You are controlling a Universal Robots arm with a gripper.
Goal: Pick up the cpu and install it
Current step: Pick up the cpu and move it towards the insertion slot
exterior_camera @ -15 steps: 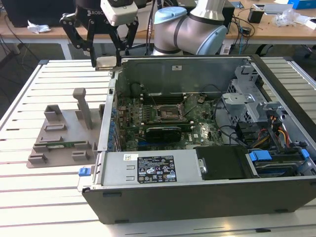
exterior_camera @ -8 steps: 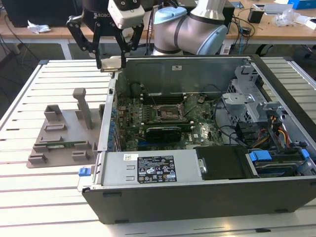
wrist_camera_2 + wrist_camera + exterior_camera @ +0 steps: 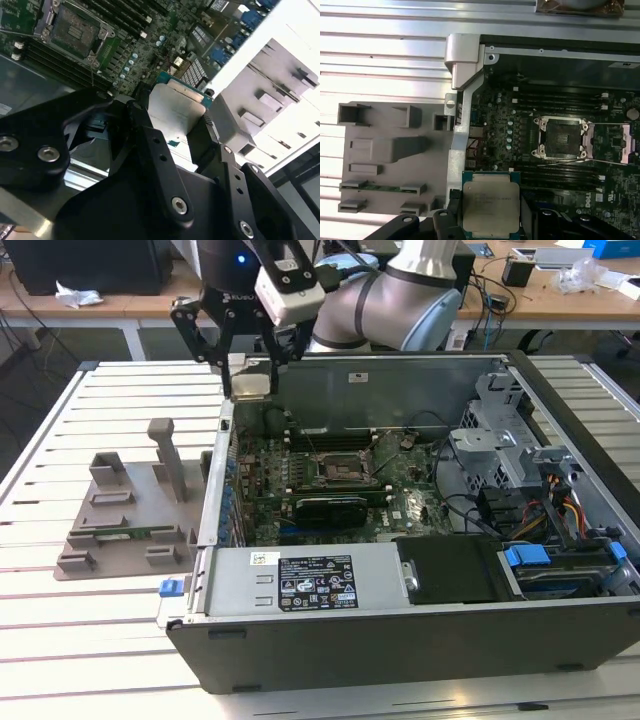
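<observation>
Within end effector (image 3: 250, 375), square silvery cpu (image 3: 491, 206)

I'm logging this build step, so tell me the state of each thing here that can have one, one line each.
Tool: shut on the processor.
Processor: held in the air by the tool, not in the socket.
Socket: empty.
Computer case: lying on its side, open.
Memory stick: lying in the grey holder beside the case.
</observation>
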